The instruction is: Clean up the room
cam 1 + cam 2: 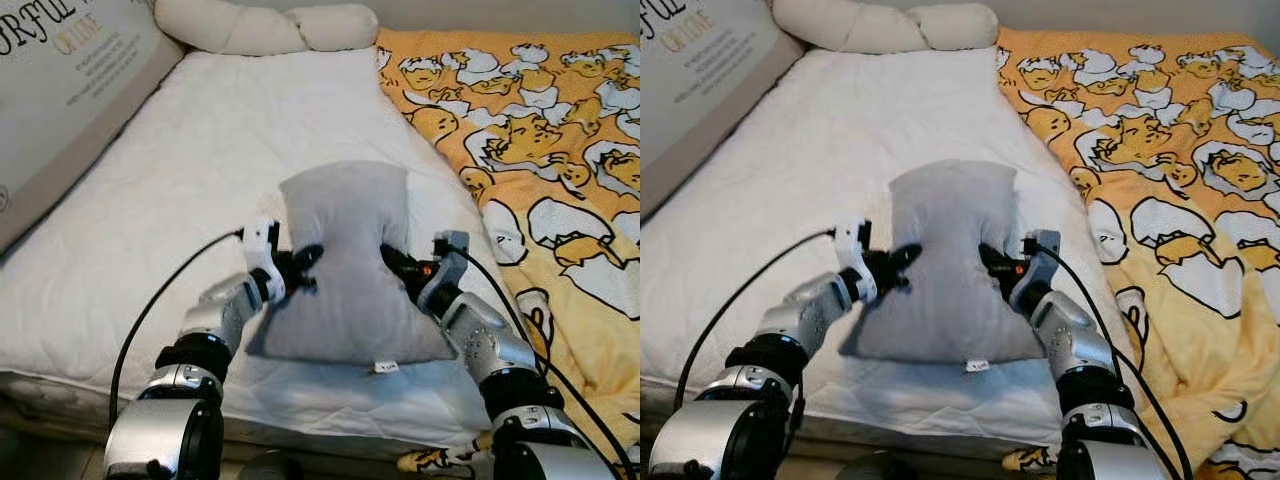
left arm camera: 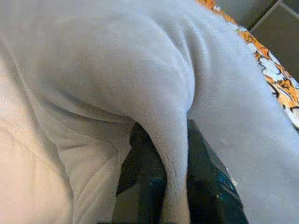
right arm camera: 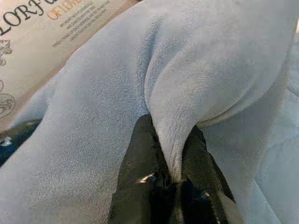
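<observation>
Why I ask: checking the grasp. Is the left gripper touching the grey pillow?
Touching. In the left wrist view, the left gripper has its black fingers pinching a fold of the grey pillow between them.

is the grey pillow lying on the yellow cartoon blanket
No, the grey pillow lies on the white mattress, beside the yellow blanket, pinched at its sides by the left gripper and right gripper.

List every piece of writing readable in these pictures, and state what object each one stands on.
"...RFUL": large dark letters, cut off at the frame edge, on the beige printed cushion beside the white mattress.
"OF LOVE": orange letters beneath, on the same cushion.
Small lines below these: too small to read.
White tag on the grey fleece pillow: unreadable.
</observation>
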`<state>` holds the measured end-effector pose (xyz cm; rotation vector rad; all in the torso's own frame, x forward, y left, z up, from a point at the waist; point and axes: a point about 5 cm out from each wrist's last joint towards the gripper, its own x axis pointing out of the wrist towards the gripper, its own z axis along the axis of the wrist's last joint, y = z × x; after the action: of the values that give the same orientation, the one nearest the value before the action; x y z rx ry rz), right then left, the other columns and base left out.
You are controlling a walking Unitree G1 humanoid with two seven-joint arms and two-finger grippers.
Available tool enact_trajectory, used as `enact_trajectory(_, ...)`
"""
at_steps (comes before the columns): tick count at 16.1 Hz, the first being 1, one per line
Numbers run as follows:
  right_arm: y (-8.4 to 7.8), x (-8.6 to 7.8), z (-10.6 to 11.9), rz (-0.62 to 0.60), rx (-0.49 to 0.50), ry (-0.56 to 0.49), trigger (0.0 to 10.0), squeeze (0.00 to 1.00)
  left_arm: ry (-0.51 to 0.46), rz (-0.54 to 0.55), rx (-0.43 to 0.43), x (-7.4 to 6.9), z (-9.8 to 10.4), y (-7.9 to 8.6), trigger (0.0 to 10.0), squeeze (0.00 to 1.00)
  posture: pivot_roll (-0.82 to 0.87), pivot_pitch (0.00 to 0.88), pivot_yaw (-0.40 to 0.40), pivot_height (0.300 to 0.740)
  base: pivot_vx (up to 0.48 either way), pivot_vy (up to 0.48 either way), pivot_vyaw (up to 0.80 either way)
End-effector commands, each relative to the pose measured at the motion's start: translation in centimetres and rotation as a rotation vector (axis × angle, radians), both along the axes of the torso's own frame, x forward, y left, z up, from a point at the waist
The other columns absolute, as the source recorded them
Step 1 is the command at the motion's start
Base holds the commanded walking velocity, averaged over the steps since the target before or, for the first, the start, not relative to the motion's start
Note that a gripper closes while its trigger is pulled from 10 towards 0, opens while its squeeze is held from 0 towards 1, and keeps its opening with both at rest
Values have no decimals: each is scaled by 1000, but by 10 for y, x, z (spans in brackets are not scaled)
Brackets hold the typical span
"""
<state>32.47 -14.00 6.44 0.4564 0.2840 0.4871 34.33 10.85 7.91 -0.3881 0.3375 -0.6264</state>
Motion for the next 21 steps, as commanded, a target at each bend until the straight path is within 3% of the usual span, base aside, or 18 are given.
enact_trajectory(1, 9, 3, 8, 6, 15, -42, 0, 0, -43, -22, 7, 2, 9, -6, 0, 0, 49, 0, 100, 740, 0, 0, 0)
enact_trajectory(3, 6, 5, 18, -30, 53, -72, 0, 0, -80, 16, -6, 3, 18, -4, 0, 0, 69, 0, 79, 740, 0, 0, 0)
enact_trajectory(5, 7, 4, 23, -35, 19, -91, 0, 0, -137, 44, 3, 1, 28, -1, 0, 0, 87, 0, 49, 740, 0, 0, 0)
enact_trajectory(9, 9, 6, 41, -80, 14, -163, 0, 0, -243, 65, 166, -3, 40, 2, 0, 0, 84, 0, 51, 740, 0, 0, 0)
enact_trajectory(12, 10, 5, 43, -100, -26, -172, 0, 0, -239, 122, 159, -4, 44, 6, 0, 0, 86, 0, 44, 740, 0, 0, 0)
enact_trajectory(13, 10, 5, 42, -107, -52, -172, 3725, 0, -250, 135, 205, -6, 42, 7, 0, 0, 89, 0, 38, 740, 0, 0, 0)
enact_trajectory(14, 9, 5, 43, -122, -88, -178, 10000, 0, -270, 151, 263, -6, 40, 7, 0, 0, 92, 0, 32, 740, 0, 0, 0)
enact_trajectory(15, 7, 4, 41, -160, -108, -163, 10000, 0, -232, 176, 326, -4, 35, 8, 10000, 0, 95, 0, 27, 740, 0, 0, 0)
enact_trajectory(17, 7, 2, 42, -173, -107, -177, 10000, 0, -286, 255, 336, -1, 41, 16, 10000, 0, 94, 0, 25, 740, 0, 0, 0)
enact_trajectory(21, 7, 1, 42, -185, -118, -166, 10000, 0, -290, 264, 375, -1, 42, 18, 10000, 0, 88, 0, 31, 740, 0, 86, -377)
